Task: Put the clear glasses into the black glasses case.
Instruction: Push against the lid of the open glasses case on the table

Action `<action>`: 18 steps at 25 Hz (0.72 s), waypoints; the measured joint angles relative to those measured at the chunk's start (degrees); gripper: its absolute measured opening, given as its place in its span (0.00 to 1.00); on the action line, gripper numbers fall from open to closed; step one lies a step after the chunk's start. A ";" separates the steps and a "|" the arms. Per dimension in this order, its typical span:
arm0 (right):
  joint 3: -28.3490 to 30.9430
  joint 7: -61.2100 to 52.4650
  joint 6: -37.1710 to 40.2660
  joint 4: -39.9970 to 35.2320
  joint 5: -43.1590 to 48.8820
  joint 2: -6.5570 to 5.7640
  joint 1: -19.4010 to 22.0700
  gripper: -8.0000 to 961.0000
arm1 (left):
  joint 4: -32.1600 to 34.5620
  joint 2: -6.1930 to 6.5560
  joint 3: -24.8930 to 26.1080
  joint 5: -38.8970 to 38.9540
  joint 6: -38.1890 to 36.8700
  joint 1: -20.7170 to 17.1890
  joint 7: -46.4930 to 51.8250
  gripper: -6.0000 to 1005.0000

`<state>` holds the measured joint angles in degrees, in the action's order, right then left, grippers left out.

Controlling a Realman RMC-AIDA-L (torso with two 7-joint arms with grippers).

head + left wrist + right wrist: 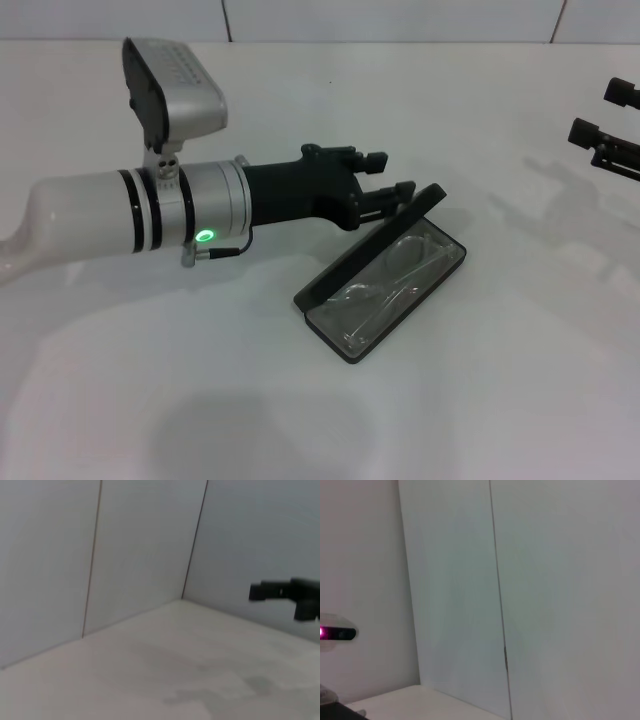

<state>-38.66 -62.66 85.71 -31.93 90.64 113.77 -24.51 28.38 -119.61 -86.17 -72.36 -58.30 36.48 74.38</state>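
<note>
my left gripper (396, 176) sat spread, nothing held, lower finger against raised lid of black glasses case (352, 272); clear glasses (395, 282) lay inside tray; risk: lid pushed askew could shift case, pinch temple arm; right gripper (606, 125) parked far off, finger state unclear

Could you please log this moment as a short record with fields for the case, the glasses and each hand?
case: black glasses case open on the white table, lid tilted up
glasses: clear glasses lying inside the case's tray
left hand: left hand at the raised lid's upper edge, fingers spread, holding nothing
right hand: right hand off at the table's right edge, away from the case
task status: glasses appear to be in; case not closed
</note>
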 joint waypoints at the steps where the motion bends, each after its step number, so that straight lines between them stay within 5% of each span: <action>1: 0.00 0.00 0.00 0.00 0.00 0.00 0.00 0.80 | -0.29 -0.02 -0.04 -0.25 0.12 0.14 0.04 0.54; 18: -0.72 0.00 -0.92 -0.06 0.40 0.09 -0.01 0.80 | -0.50 -0.04 -0.56 -5.95 0.19 0.01 2.34 0.54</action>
<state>-39.37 -62.66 84.79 -32.00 91.04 113.86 -24.52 27.89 -119.65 -86.73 -78.31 -58.11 36.49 76.72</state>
